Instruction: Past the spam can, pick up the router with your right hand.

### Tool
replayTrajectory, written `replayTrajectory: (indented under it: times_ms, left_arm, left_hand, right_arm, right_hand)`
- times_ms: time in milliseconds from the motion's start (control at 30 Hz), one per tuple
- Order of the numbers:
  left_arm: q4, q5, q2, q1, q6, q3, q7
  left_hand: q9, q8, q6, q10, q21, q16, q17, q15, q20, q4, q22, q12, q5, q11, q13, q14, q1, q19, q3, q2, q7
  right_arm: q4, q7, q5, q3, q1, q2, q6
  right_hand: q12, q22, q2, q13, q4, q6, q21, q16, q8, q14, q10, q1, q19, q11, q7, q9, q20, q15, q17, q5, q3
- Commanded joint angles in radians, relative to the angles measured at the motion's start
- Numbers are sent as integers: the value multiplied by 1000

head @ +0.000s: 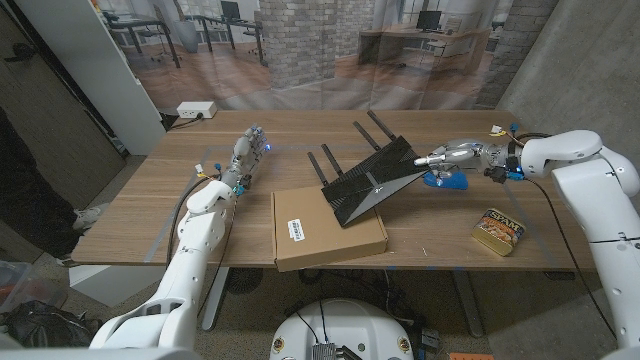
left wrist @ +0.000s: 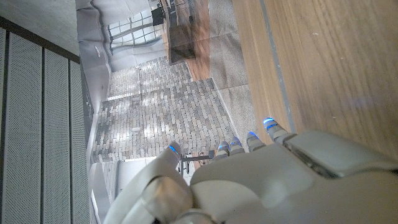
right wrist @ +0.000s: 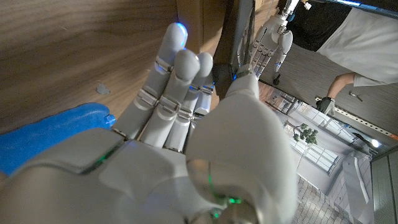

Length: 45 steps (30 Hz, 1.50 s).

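Note:
The black router [head: 368, 180], with several antennas, lies tilted: its near end leans on a flat cardboard box [head: 330, 232] and its right end is raised off the table. My right hand [head: 455, 155] pinches that raised end between thumb and fingers; in the right wrist view the dark router edge [right wrist: 225, 56] sits between the fingers [right wrist: 177, 68] and the thumb. The spam can [head: 498, 231] lies near the front right edge, on the near side of my right hand. My left hand [head: 244, 155] is held above the table left of the router, fingers straight and apart, holding nothing.
A blue object [head: 445, 181] lies on the table right under my right hand. A white power strip [head: 195, 109] sits at the far left corner. A person stands at the left edge [head: 25, 180]. Bare wood [head: 140, 210] stretches left of my left arm.

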Motion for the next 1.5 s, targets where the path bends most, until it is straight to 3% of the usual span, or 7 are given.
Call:
replayTrajectory:
  times_ms: [33,1500]
  left_arm:
    - [-22,-8,10,11,10,3,5]
    - [3,-16,20,-3,5,1,-6]
  left_hand:
    - [3,4,-49,-70,-3,3,3,9,8,-2,2,3,5,6,3,-142,6,-17,-2,21,7]
    - [3,3,-48,-71,-9,3,3,9,7,0,2,3,5,6,3,-143,3,-16,-10,18,7]
  right_arm:
    - [-40,-25,-19,17,-9,11,25]
    - [-183,-96,-122,45,-29,62,122]
  right_hand:
    - [-3,-1,104,5,7,78,9,5,-1,-7,38,122,-3,-27,62,2,-6,-4,3,-2,-2]
    - [-17,-26,99,10,35,78,51,6,-8,-18,38,140,-30,-28,57,5,-8,-4,2,-21,-3]
